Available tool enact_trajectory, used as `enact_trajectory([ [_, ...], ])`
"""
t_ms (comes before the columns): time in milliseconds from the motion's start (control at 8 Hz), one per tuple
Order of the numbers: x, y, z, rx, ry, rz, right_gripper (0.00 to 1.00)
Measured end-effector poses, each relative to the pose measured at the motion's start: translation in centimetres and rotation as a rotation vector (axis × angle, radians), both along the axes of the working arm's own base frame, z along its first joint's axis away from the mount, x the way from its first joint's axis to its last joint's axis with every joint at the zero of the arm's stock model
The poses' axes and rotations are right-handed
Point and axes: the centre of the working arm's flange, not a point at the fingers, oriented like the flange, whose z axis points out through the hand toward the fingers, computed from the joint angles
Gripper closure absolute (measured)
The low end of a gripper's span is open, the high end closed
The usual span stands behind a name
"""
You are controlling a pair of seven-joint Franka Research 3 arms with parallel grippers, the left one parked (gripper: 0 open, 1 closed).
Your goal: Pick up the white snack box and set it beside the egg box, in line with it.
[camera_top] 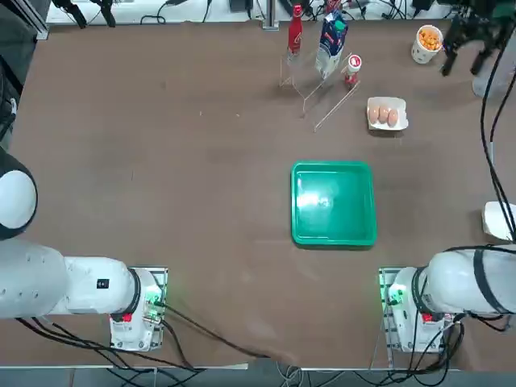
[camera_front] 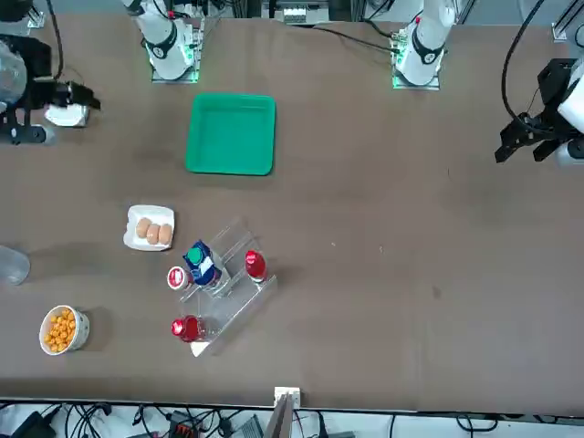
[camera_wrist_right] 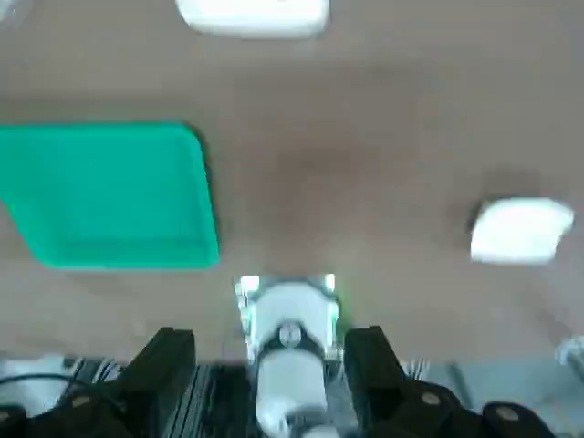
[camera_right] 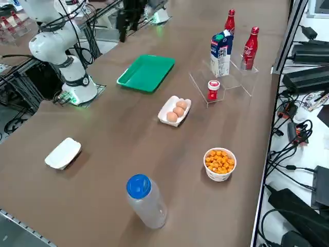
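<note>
The white snack box (camera_top: 500, 219) lies flat at the table's right edge, level with the green tray; the right side view shows this snack box (camera_right: 62, 153) alone on bare table. The egg box (camera_top: 387, 114), a small white tray of brown eggs (camera_right: 175, 110), sits farther out, beyond the tray. My right gripper (camera_wrist_right: 269, 345) hangs high over the table, open and holding nothing. In the wrist view the snack box (camera_wrist_right: 520, 228) and the egg box (camera_wrist_right: 253, 14) both lie far below it. The top view shows the gripper (camera_top: 468, 40) at the far right.
A green tray (camera_top: 334, 168) lies between my base and the egg box. An acrylic stand (camera_top: 322, 68) with red bottles and a blue carton stands at the far side. A cup of orange snacks (camera_right: 219, 163) and a blue-capped clear bottle (camera_right: 146, 200) stand near the right edge.
</note>
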Motion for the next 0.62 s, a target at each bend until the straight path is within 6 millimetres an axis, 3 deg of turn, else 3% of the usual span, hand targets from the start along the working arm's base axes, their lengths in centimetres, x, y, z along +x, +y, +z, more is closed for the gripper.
enact_trajectory([
  [375,-3.5,-13.1,-6.1,0.030,0.083,-0.176,0.00],
  [625,-8.6,-18.4,-11.9,0.012,-0.029,-0.222,0.00],
])
